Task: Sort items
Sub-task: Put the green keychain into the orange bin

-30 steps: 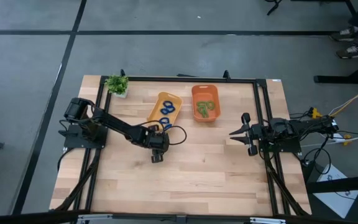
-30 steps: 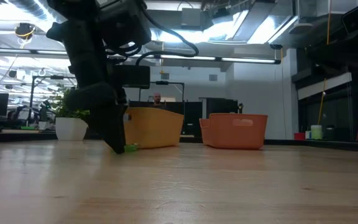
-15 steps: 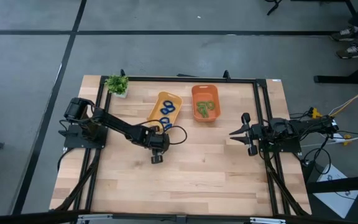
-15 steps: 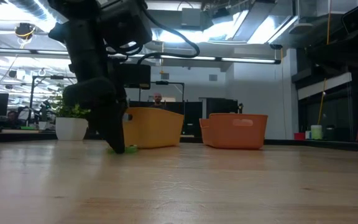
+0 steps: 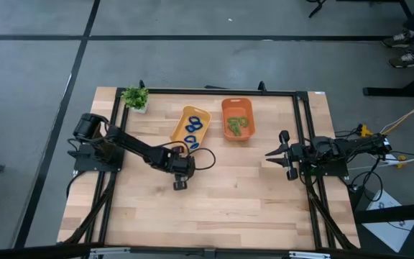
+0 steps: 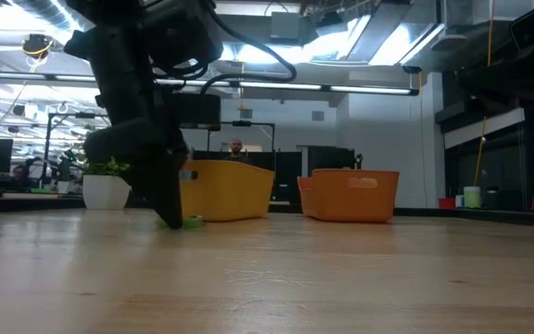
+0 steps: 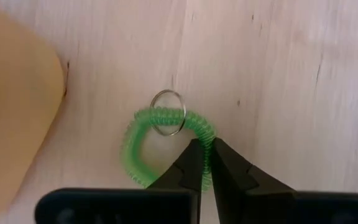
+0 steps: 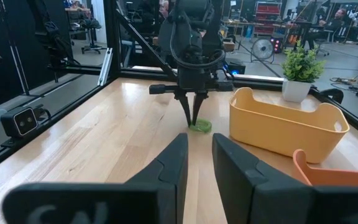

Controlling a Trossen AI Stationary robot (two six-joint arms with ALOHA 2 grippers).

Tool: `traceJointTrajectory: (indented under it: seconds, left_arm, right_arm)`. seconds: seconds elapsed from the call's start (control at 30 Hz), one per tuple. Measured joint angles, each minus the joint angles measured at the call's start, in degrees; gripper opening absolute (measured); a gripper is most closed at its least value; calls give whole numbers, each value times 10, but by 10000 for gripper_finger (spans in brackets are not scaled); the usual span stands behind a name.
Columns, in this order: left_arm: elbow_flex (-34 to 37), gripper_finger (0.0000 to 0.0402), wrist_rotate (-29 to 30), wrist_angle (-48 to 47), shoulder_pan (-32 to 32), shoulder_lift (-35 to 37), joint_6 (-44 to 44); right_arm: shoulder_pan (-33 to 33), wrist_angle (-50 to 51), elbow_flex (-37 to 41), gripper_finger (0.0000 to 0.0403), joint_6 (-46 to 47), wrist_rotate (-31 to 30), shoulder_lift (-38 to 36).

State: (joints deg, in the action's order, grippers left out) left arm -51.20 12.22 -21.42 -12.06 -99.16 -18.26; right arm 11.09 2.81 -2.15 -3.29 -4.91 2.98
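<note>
- The wooden bench (image 5: 214,194) stands in a workshop with a grey floor; the low view shows lit ceiling panels and a person at a distance behind the bins.
- The left gripper (image 7: 205,163) points down at the bench, just beside the yellow bin (image 5: 190,124). Its jaws stood partly apart a second ago; they are now clenched on the green coiled ring (image 7: 135,140), pinching the coil's near edge. A small metal key ring (image 7: 168,112) hangs on the coil.
- The green coiled ring lies on the bench surface; the low view shows it at the fingertips, not yet lifted.
- The yellow bin holds the blue rings (image 5: 192,129); the orange bin (image 5: 236,119) holds the green rings (image 5: 235,126).
- Judgement: the grasp is complete. The next step is likely a lift and carry to the orange bin, which lies beyond the yellow bin from the pickup point.
- Risk: the pinch takes only one side of the coil, so the ring can swing or slip.
- The right gripper (image 5: 279,152) waits at the bench's right side, jaws partly apart and holding nothing.
- A potted plant (image 5: 136,97) stands at the far left corner.
</note>
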Motion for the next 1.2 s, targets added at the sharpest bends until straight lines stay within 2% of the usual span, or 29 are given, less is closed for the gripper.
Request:
traceJointTrajectory:
  seconds: [0.27,0.57,1.03,1.2]
  left_arm:
    - [-9,13,9,-35,-18,33,0]
    - [-10,13,23,-29,-32,95,-2]
    - [-11,13,140,-12,-73,249,23]
    - [-12,13,153,14,-79,290,54]
  right_arm:
    - [0,0,0,75,0,0,0]
    - [0,0,0,75,0,0,0]
    - [0,0,0,75,0,0,0]
    - [0,0,0,75,0,0,0]
